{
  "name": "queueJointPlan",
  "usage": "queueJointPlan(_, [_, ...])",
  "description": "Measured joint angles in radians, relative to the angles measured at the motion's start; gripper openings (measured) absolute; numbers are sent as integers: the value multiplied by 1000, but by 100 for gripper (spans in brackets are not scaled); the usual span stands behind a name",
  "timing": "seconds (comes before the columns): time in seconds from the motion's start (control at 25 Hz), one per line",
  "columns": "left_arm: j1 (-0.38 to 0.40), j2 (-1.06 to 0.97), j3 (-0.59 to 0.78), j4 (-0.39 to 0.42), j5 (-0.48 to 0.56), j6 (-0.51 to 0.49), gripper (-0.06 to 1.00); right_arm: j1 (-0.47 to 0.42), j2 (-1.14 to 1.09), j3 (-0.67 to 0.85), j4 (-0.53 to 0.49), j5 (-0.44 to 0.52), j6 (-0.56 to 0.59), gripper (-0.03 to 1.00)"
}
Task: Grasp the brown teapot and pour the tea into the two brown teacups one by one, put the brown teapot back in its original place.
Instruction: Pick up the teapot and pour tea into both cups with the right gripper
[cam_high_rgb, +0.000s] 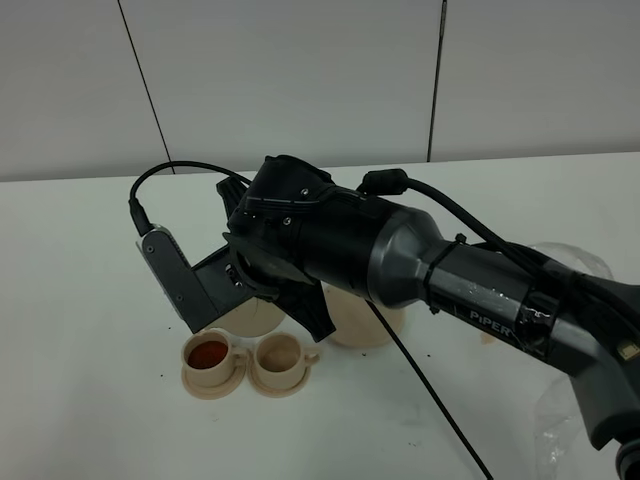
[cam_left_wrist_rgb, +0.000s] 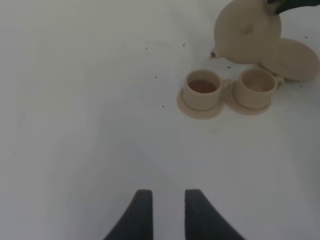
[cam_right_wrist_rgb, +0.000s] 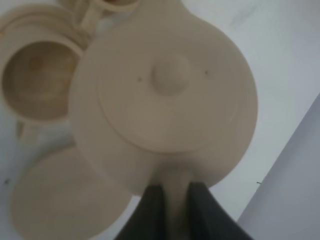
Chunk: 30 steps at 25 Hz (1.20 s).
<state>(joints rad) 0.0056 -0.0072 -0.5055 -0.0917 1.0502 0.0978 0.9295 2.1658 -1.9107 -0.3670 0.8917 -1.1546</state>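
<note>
With the fingers (cam_right_wrist_rgb: 207, 215) of the right gripper (cam_right_wrist_rgb: 170, 200) clenched on its loop handle, the brown teapot (cam_right_wrist_rgb: 170, 100) is held beside the wide saucer (cam_right_wrist_rgb: 55, 200), spout near the tea-filled teacup (cam_left_wrist_rgb: 201, 87). The second teacup (cam_left_wrist_rgb: 256, 86) stands just beside the first. The left gripper (cam_left_wrist_rgb: 164, 215) is released, jaws parted over bare table (cam_left_wrist_rgb: 75, 125).
</note>
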Motion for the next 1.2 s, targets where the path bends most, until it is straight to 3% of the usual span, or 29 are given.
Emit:
queueJointPlan(0.6, [0,0,0,0,0,0,23,4,0,0,12,-5,21,10])
queueJointPlan(1.2, [0,0,0,0,0,0,23,-34,0,0,105,-16,21,10])
